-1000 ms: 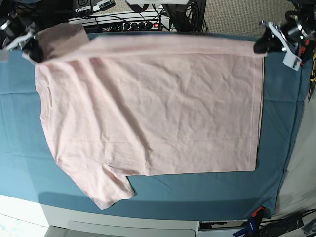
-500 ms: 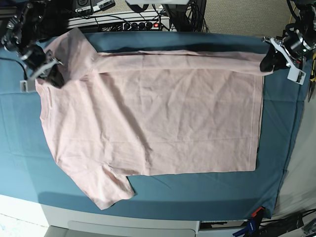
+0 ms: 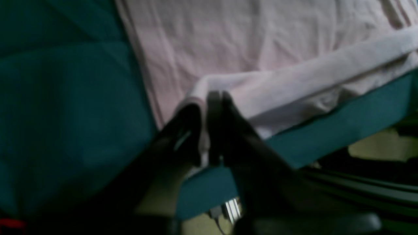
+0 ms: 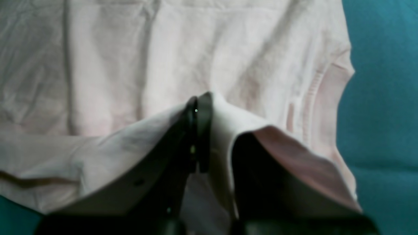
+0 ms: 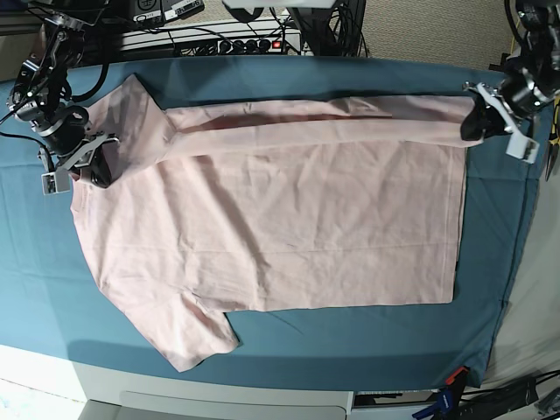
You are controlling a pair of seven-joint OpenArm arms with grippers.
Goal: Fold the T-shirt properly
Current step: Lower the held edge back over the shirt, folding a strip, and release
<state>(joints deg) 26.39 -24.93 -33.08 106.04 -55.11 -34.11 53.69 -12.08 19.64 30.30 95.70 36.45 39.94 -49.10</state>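
Observation:
The pale pink T-shirt (image 5: 280,227) lies spread on the teal cloth (image 5: 350,346), plain side up, with its neck toward the left of the base view. Its far edge is folded over into a long band (image 5: 315,118). My left gripper (image 5: 475,124) is shut on the hem corner of that band at the right; the left wrist view shows its fingertips (image 3: 209,98) pinching pink fabric (image 3: 294,85). My right gripper (image 5: 94,164) is shut on the shoulder by the collar; the right wrist view shows it (image 4: 198,104) clamped on a raised fold (image 4: 261,137). One sleeve (image 5: 188,337) sticks out at the front.
A power strip and cables (image 5: 219,39) lie behind the table's far edge. Clamps (image 5: 451,385) hold the cloth at the front right corner. A tool with yellow and black handles (image 5: 553,140) hangs at the right edge. The table's white front edge (image 5: 52,372) is at the lower left.
Both grippers have come down and toward the front with the shirt's far edge. The lifted edge now lies over the shirt as a wider folded band, and the far sleeve is still bunched up.

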